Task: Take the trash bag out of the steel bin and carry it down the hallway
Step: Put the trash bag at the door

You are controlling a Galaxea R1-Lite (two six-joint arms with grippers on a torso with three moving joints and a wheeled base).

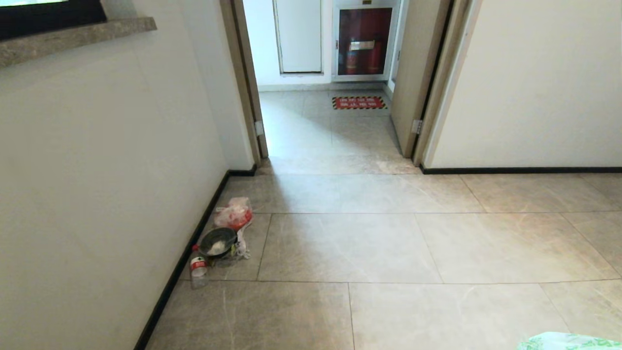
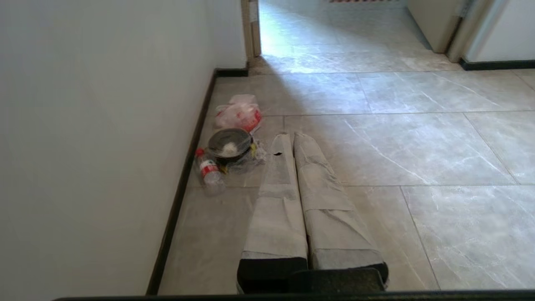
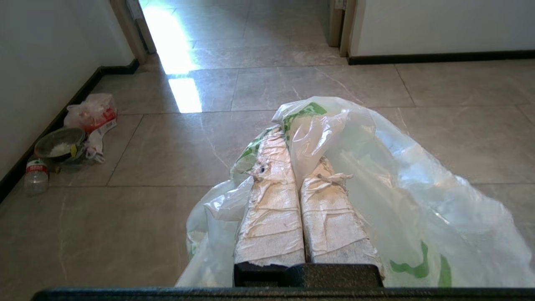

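Observation:
The trash bag (image 3: 397, 175), thin translucent white plastic with green print, hangs bunched around my right gripper (image 3: 296, 146). That gripper is shut on the trash bag, with a fold of plastic pinched between its tape-wrapped fingers (image 3: 271, 217). In the head view only a corner of the trash bag (image 1: 568, 341) shows, at the bottom right. My left gripper (image 2: 290, 137) is shut and empty, held level above the floor. The steel bin is out of view. The hallway floor (image 1: 364, 243) of glossy grey tiles stretches ahead to an open doorway (image 1: 330, 121).
Against the left wall's black baseboard lie a pinkish-red plastic bag (image 1: 234, 213), a dark bowl (image 1: 217, 241) wrapped in film and a plastic bottle (image 1: 198, 267). Beyond the doorway are a red floor mat (image 1: 358, 102) and a fire extinguisher cabinet (image 1: 364, 41). A white wall (image 1: 534, 87) stands on the right.

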